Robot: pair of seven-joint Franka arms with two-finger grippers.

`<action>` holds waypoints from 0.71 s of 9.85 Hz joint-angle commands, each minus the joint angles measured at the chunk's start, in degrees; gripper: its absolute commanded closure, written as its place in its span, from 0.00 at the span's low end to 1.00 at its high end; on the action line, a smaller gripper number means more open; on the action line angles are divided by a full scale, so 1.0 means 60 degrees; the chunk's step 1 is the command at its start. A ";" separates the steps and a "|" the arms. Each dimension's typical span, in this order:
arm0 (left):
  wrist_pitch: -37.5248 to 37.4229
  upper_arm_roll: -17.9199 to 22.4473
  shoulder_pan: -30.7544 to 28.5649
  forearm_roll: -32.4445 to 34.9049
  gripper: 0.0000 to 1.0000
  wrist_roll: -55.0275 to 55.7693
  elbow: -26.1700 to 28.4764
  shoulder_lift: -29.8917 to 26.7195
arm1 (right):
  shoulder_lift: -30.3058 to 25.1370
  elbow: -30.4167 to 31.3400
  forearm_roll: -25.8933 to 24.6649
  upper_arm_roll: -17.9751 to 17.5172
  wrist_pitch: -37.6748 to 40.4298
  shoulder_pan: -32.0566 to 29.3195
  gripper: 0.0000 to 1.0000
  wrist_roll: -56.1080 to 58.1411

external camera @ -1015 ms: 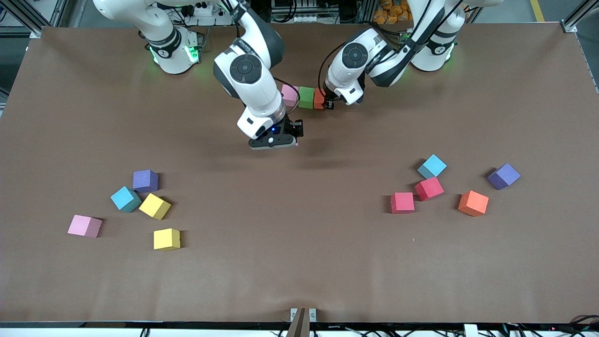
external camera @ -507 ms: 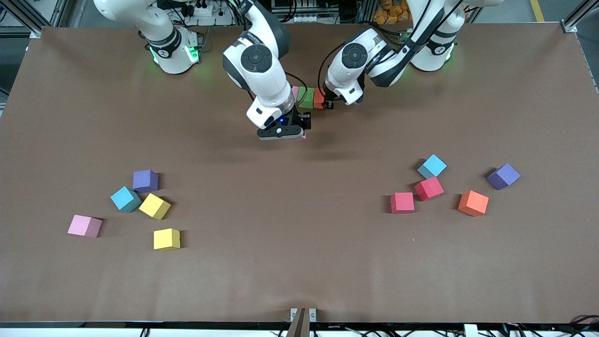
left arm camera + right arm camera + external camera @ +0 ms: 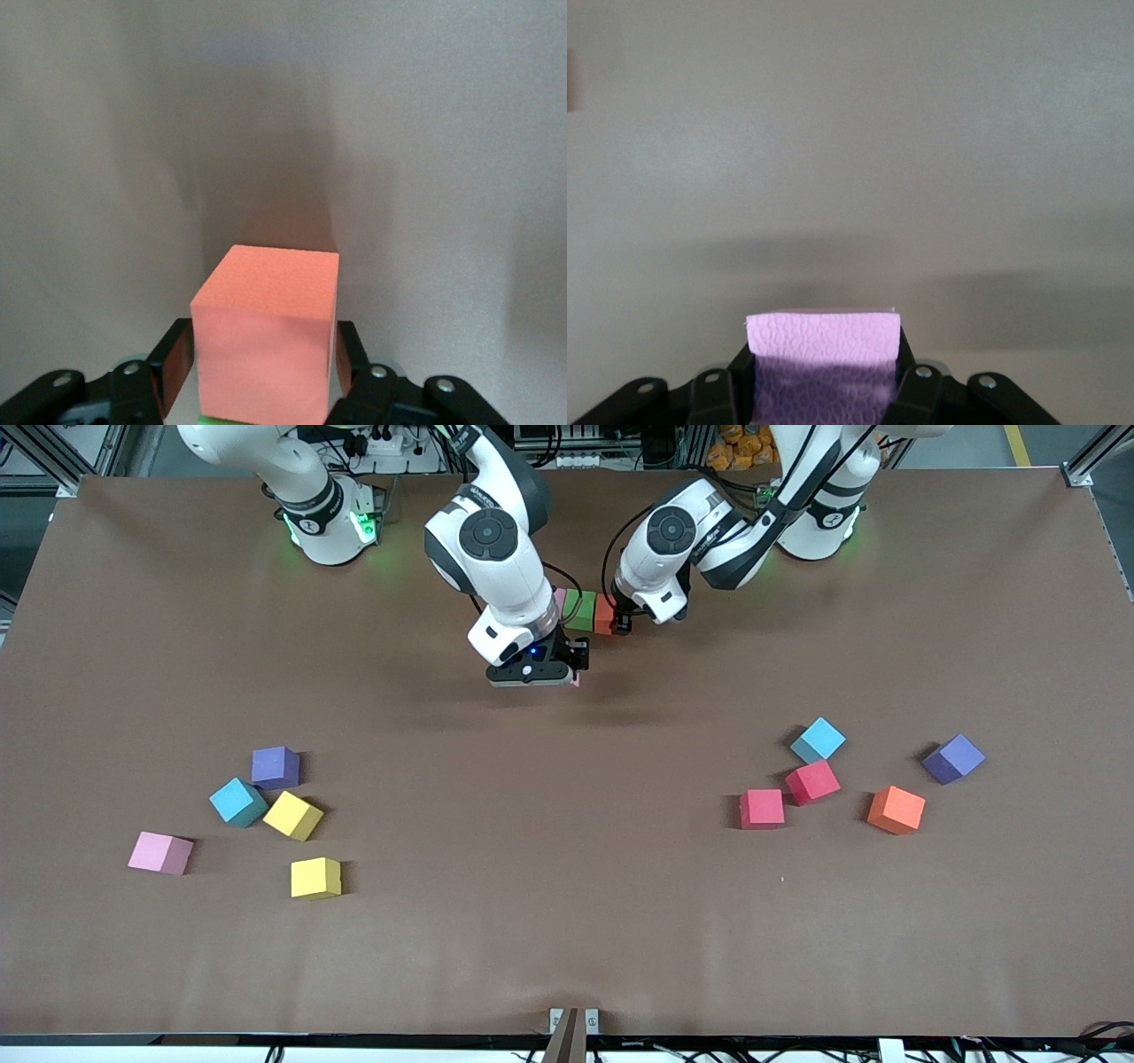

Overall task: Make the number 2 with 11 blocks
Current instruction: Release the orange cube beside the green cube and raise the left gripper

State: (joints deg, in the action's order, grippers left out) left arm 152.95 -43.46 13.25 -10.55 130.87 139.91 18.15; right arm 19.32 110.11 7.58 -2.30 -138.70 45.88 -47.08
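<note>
Pink foam is clamped in the right gripper (image 3: pixel 532 675): a pink block (image 3: pixel 824 341) pinched between its pressed-in pads. Over the last second this arm moved it only a little and now hangs over the spot just beside the started row.

Row: pink cube (image 3: pixel 559 598), green cube (image 3: pixel 580 609), orange cube (image 3: pixel 604 614), touching, close to the robots' bases, orange toward the left arm's end.

Left gripper (image 3: pixel 620 622) sits low around the orange cube and has not shifted; the cube rests on the cloth, squarely in its mouth. The gripper has let go.

Judgement: top bar of the number 2 looks laid; the held pink block is likely the next cell. Ten loose blocks lie in two clusters nearer the camera
</note>
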 commanded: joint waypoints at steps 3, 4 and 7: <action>0.0085 -0.0081 -0.0012 -0.0087 0.27 0.0058 0.0002 -0.0197 | -0.0012 0.0208 -0.0383 0.0090 -0.0334 0.0263 0.95 -0.0809; 0.0085 -0.0081 -0.0012 -0.0087 0.27 0.0073 0.0002 -0.0212 | 0.0075 0.0194 -0.0703 0.0090 -0.0378 0.0307 0.95 -0.1187; 0.0055 -0.0081 -0.0026 -0.0087 0.26 0.0073 0.0002 -0.0285 | 0.0178 0.0165 -0.2080 0.0060 -0.0437 0.0468 0.91 -0.2491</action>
State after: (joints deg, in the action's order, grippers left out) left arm 153.10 -43.47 13.25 -10.55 130.87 139.54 18.00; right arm 20.37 110.77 -1.69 -2.31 -140.54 47.77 -57.98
